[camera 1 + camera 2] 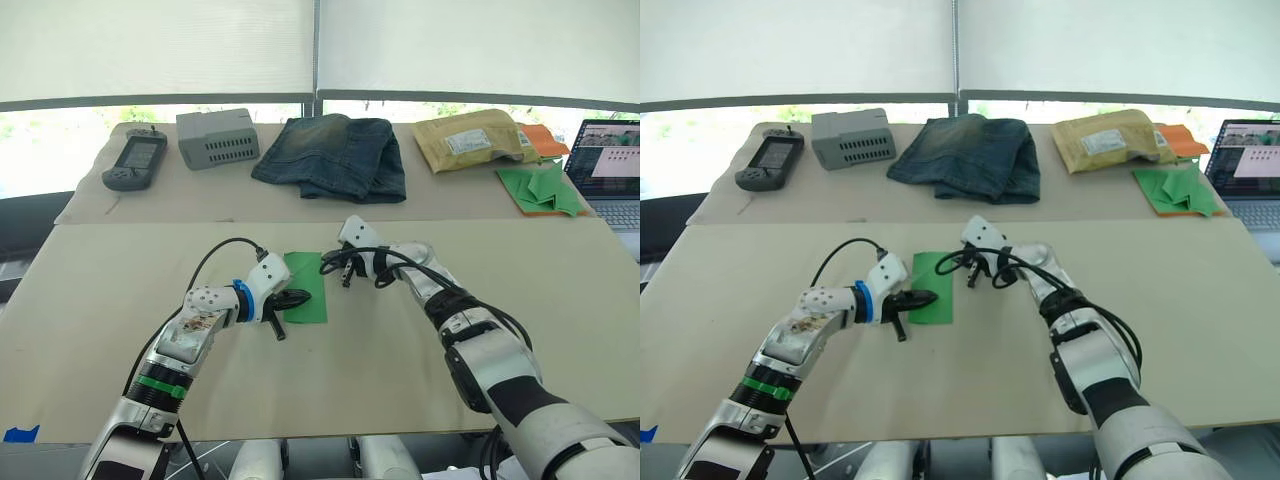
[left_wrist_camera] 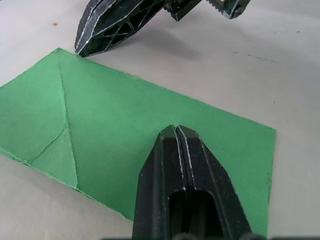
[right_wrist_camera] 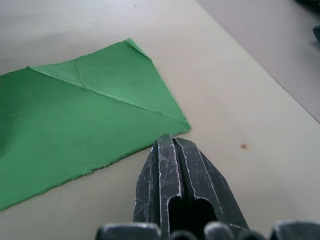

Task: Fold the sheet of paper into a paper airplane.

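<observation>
The sheet of paper (image 1: 305, 285) lies flat at the middle of the near table, a bright green rectangle with diagonal creases near one end (image 2: 62, 125). My left gripper (image 1: 297, 298) is shut, and its joined fingertips (image 2: 176, 135) rest on top of the sheet near its middle. My right gripper (image 1: 336, 266) is also shut, with nothing in it. Its tip (image 3: 167, 142) sits on the bare table just off the sheet's far right corner (image 3: 182, 125). The left wrist view shows the right gripper's fingers (image 2: 107, 27) touching down by that corner.
On the far table are a handheld controller (image 1: 135, 162), a grey box (image 1: 218, 137), folded jeans (image 1: 335, 155), a padded envelope (image 1: 470, 138), a heap of green paper pieces (image 1: 540, 188) and a laptop (image 1: 608, 165). A seam (image 1: 150, 224) separates the two tables.
</observation>
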{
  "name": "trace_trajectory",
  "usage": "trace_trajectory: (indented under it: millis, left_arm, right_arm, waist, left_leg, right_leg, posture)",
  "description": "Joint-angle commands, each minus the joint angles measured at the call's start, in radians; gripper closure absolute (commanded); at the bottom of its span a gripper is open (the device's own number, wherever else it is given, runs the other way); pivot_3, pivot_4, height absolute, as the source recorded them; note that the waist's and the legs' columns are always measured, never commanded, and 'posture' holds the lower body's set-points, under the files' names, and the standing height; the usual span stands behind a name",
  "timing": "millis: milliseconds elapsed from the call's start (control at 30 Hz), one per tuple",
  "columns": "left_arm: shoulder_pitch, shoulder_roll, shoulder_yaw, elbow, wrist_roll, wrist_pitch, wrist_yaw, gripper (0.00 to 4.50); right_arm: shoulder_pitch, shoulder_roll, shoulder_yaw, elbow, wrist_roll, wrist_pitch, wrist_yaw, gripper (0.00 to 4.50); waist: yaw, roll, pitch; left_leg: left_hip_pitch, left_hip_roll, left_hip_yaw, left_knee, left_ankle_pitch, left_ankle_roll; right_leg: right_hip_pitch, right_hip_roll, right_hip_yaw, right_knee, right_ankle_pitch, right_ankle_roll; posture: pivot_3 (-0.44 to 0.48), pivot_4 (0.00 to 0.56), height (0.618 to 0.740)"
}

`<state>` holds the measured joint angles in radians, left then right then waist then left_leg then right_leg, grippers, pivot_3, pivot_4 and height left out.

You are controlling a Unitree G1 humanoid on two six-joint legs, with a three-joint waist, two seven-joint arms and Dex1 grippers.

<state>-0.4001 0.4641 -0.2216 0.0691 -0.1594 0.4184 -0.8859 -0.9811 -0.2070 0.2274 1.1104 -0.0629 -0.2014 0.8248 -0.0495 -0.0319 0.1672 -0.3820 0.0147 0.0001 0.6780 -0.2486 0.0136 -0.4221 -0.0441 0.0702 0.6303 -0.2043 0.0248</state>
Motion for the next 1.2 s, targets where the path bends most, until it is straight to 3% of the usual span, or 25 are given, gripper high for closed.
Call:
trace_trajectory:
  millis: [33,567,733,900,1200]
  left_arm:
    - [0.021,0.005,-0.017,0.038,0.026,0.025,0.015,4.50]
    - [0.017,-0.002,0.009,0.062,0.028,0.008,0.051,4.50]
    - [0.009,-0.001,0.019,0.079,0.028,0.003,0.057,4.50]
    - [-0.007,-0.010,0.021,0.103,0.034,0.000,0.070,4.50]
    - [-0.020,-0.011,0.007,0.123,0.032,-0.007,0.052,4.50]
  right_arm:
    - [-0.058,0.006,-0.034,0.007,0.001,-0.048,-0.020,4.45]
    - [-0.075,0.043,-0.009,0.125,-0.097,-0.052,-0.056,4.45]
    - [-0.035,0.035,-0.025,0.105,-0.077,-0.087,0.027,4.45]
    - [0.056,0.041,-0.009,-0.022,-0.047,-0.168,0.196,4.45]
    - [0.222,0.005,0.029,-0.277,-0.021,-0.080,0.315,4.45]
  waist:
    - [-0.001,0.000,0.000]
    - [-0.005,0.000,0.000]
    - [-0.008,0.000,0.000]
    - [-0.013,0.000,0.000]
    - [-0.015,0.001,0.000]
  left_leg:
    - [0.000,0.000,0.000,0.000,0.000,0.000]
    - [0.000,0.000,-0.002,-0.001,0.000,0.000]
    - [0.000,0.000,-0.002,-0.001,0.000,0.000]
    - [0.001,0.000,-0.002,-0.001,0.000,0.000]
    - [0.002,0.000,-0.003,-0.001,0.000,0.000]
  right_leg:
    - [0.000,0.000,0.000,0.000,0.000,0.000]
    - [-0.001,-0.001,0.000,0.000,0.000,-0.001]
    - [0.000,0.000,0.000,0.001,0.000,-0.001]
    - [0.000,0.000,0.000,0.000,0.000,0.000]
    - [0.001,0.000,0.000,0.001,0.000,0.000]
  posture:
    - [0.000,0.150,0.728]
    - [0.000,0.150,0.728]
    - [0.000,0.150,0.728]
    - [0.000,0.150,0.728]
    - [0.000,0.150,0.728]
